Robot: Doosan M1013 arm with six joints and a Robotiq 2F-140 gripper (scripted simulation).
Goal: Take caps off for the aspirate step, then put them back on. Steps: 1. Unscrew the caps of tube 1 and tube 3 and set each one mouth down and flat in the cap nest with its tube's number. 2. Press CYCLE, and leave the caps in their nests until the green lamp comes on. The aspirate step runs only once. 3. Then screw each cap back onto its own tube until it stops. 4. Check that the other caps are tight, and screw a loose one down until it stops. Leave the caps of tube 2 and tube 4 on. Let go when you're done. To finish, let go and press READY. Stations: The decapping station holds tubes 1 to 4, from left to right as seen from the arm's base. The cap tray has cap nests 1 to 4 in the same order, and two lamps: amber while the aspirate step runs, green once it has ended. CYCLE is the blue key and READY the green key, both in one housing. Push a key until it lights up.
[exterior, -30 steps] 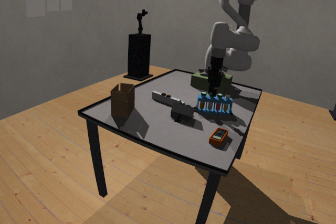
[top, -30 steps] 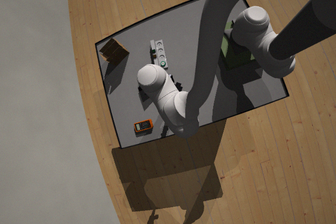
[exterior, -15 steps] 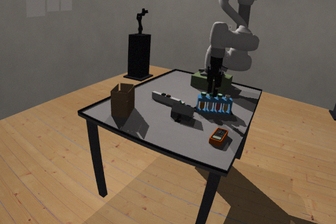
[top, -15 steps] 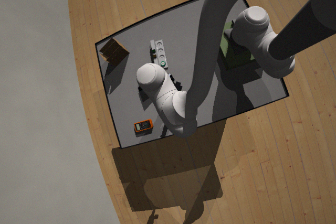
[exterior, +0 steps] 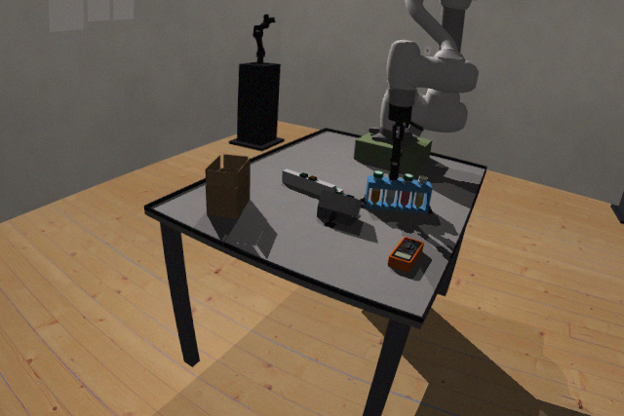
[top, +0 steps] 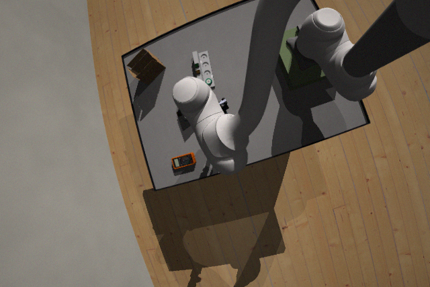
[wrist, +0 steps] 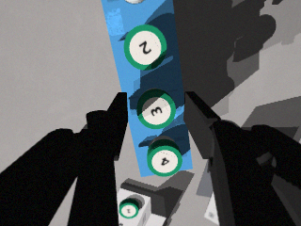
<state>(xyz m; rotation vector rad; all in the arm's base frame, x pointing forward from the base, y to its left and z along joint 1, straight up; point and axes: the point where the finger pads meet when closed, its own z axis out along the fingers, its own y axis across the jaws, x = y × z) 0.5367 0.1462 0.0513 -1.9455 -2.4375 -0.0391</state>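
Observation:
In the wrist view the blue decapping rack [wrist: 150,89] runs top to bottom. Green-rimmed caps marked 2 [wrist: 145,47], 3 [wrist: 155,111] and 4 [wrist: 164,161] sit on their tubes. Tube 1 [wrist: 134,1] at the top edge shows an uncapped mouth. My gripper [wrist: 155,105] is open. Its two black fingers stand on either side of cap 3 with a clear gap on both sides. A small green-rimmed cap [wrist: 128,209] lies in a nest of the white cap tray at the bottom. In the exterior view the gripper [exterior: 393,173] points straight down onto the rack [exterior: 399,195].
The cap tray [exterior: 308,180] and the grey key housing [exterior: 338,204] lie left of the rack. An orange multimeter [exterior: 405,252] lies near the front edge. A cardboard box [exterior: 227,192] stands at the left. The arm's green base block [exterior: 392,149] is behind the rack.

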